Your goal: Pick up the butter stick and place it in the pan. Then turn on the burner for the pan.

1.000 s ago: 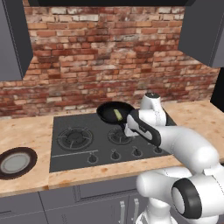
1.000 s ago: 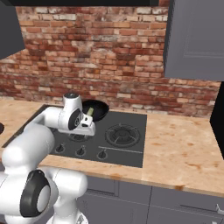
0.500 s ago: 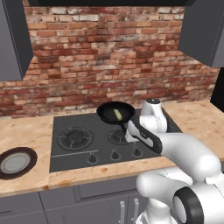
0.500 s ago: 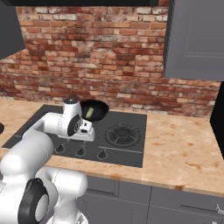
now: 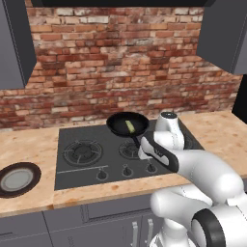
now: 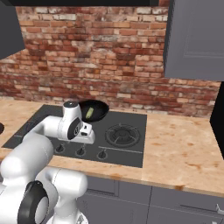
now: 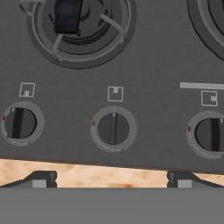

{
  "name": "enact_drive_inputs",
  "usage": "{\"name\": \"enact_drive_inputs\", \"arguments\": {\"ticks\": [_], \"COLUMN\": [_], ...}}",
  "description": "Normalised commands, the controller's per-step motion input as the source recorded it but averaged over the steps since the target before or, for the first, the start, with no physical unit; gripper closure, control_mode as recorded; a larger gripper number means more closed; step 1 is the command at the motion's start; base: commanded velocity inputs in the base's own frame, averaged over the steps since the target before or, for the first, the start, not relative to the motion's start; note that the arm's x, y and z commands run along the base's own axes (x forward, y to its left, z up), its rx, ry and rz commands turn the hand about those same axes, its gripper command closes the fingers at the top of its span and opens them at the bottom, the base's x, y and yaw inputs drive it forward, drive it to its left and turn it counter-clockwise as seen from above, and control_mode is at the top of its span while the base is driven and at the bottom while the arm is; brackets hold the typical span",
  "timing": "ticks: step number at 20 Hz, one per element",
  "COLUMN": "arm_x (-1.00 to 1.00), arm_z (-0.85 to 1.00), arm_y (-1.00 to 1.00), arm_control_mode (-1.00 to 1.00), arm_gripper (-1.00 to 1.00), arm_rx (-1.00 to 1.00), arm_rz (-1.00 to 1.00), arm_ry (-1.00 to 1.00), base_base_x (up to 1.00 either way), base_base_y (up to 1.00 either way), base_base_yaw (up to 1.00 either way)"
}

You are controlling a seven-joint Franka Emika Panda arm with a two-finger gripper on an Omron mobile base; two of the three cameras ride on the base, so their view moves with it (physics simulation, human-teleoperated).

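Butter stick [image 5: 130, 126] lies in the pan [image 5: 126, 123] on the rear burner — gripper [image 7: 111, 180] spread wide, empty, hovering over the middle knob [image 7: 113, 129], likely lining up for burner-on.

Glossy white rounded arm [image 5: 202, 169] with dark joint rings

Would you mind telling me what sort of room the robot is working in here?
A rendered kitchen, it seems: a gas cooktop with knobs set in a wooden counter, a brick wall behind, and grey cabinets above.
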Motion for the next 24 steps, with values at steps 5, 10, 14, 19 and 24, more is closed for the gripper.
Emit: {"name": "enact_drive_inputs", "arguments": {"ticks": [5, 10, 14, 19, 24], "arm_x": [0.00, 0.00, 0.00, 0.00, 0.00], "arm_z": [-0.08, -0.11, -0.10, -0.10, -0.11], "arm_y": [0.00, 0.00, 0.00, 0.00, 0.00], "arm_control_mode": [-1.00, -1.00, -1.00, -1.00, -1.00], "arm_gripper": [-1.00, -1.00, -1.00, -1.00, -1.00], "arm_rx": [0.00, 0.00, 0.00, 0.00, 0.00], "arm_rz": [0.00, 0.00, 0.00, 0.00, 0.00], "arm_ry": [0.00, 0.00, 0.00, 0.00, 0.00], "base_base_x": [0.00, 0.00, 0.00, 0.00, 0.00], "base_base_y": [0.00, 0.00, 0.00, 0.00, 0.00], "base_base_yaw": [0.00, 0.00, 0.00, 0.00, 0.00]}}
